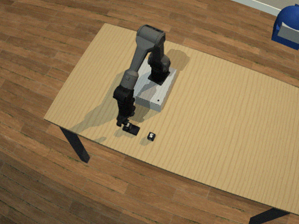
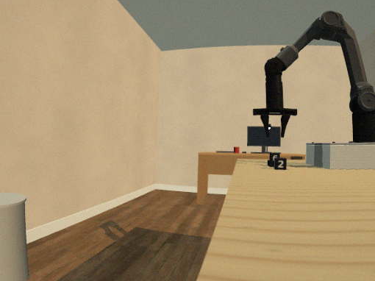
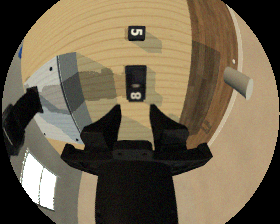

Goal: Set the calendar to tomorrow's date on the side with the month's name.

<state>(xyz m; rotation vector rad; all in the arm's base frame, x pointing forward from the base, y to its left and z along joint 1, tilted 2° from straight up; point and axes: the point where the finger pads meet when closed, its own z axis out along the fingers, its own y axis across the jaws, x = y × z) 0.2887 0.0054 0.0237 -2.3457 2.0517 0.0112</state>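
Note:
The black calendar tray (image 1: 132,128) lies flat near the table's front edge, with one black cube (image 1: 127,126) standing at its left end; that cube's top shows an 8. In the wrist view the tray (image 3: 135,81) holds this one cube (image 3: 135,92) at its near end. The second black cube (image 1: 151,136) sits loose on the table to the right of the tray, its top showing a 5, which is also seen in the wrist view (image 3: 135,32). In the exterior view it shows a 2 (image 2: 280,163). My gripper (image 2: 275,125) hangs open and empty well above the tray.
The arm's grey base block (image 1: 155,87) stands behind the tray. The table's front edge runs just in front of the tray and the loose cube. A desk with a monitor (image 2: 263,137) stands in the background, and a grey bin (image 2: 11,235) on the floor.

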